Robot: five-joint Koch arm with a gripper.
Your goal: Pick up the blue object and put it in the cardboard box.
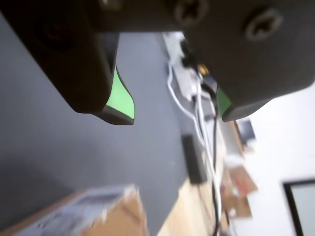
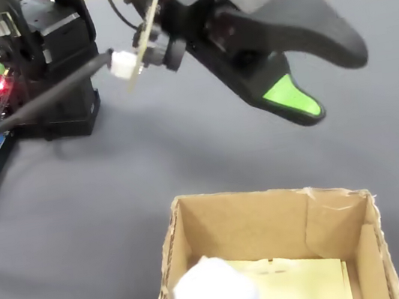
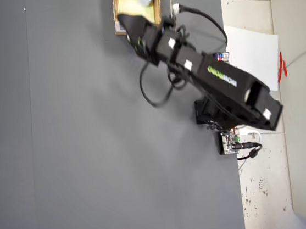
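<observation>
Blue object point(image 2: 213, 293) lies inside the cardboard box point(image 2: 264, 224), resting against a side wall on the pale floor, below the gripper point(image 2: 330, 87) and on the camera's side of it in the fixed view. The gripper hangs in the air above the box's far rim with its jaws spread apart and nothing between them; the wrist view shows a clear gap between the two green-padded fingertips point(image 1: 120, 98). That released, raised pose suits a drop just made: the lump sits where an open hand over the box would let it fall. In the overhead view the arm reaches across the grey mat point(image 3: 88, 127) toward the box at its top edge. The placing looks done.
</observation>
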